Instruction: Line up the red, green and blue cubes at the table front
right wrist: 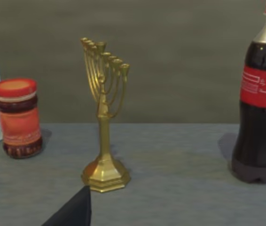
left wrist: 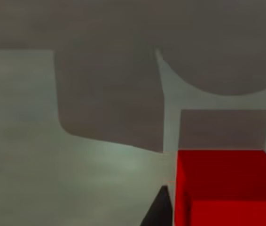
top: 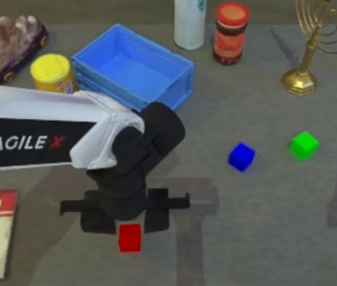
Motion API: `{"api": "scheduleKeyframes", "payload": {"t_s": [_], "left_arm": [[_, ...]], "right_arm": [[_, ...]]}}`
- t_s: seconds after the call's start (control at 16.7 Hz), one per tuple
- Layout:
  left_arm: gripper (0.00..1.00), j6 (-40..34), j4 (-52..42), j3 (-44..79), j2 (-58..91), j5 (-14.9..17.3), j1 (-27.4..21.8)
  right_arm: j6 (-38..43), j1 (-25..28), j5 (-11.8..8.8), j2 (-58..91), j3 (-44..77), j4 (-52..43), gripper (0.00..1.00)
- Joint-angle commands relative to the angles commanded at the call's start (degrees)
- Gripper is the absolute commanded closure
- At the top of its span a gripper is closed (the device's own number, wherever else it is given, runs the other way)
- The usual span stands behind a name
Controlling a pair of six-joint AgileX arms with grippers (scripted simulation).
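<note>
Three cubes on the desk (top: 264, 238), none yet in a row. Red cube (top: 130, 237) at the front, left of centre, directly under the left hand (top: 129, 221). Dark fingers flanking it on both sides, close against it; whether clamped or merely beside it cannot be told, and the left wrist view offers only one dark fingertip (left wrist: 157, 212) next to the red face. Blue cube (top: 241, 157) farther back and to the right, green cube (top: 304, 145) just beyond it, rightward; both well apart from red and nearer the right side, so probably within easier reach of the right arm, whose hand goes unseen from above. Cubes square, so no long axis to favour. Blue crate (top: 134, 67) behind the left arm, empty inside.
</note>
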Motion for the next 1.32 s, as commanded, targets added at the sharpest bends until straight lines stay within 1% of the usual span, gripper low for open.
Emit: {"api": "scheduleKeyframes", "payload": {"t_s": [0.18,0.24,0.84,1.2,1.32], "left_arm": [[0.02,0.00,0.00,0.00,0.00,0.00,0.00],[0.00,0.00,0.00,0.00,0.00,0.00,0.00],[0.00,-0.03,-0.99,0.72,-0.36,-0.02,0.01],[0.00,-0.52,-12.98,7.51,-4.84,-0.04,0.54],[0.00,-0.54,-15.34,9.07,-6.17,-0.04,0.73]], "right_arm": [[0.00,0.00,0.00,0.00,0.00,0.00,0.00],[0.00,0.00,0.00,0.00,0.00,0.00,0.00],[0.00,0.00,0.00,0.00,0.00,0.00,0.00],[0.00,0.00,0.00,0.00,0.00,0.00,0.00],[0.00,0.00,0.00,0.00,0.00,0.00,0.00]]}}
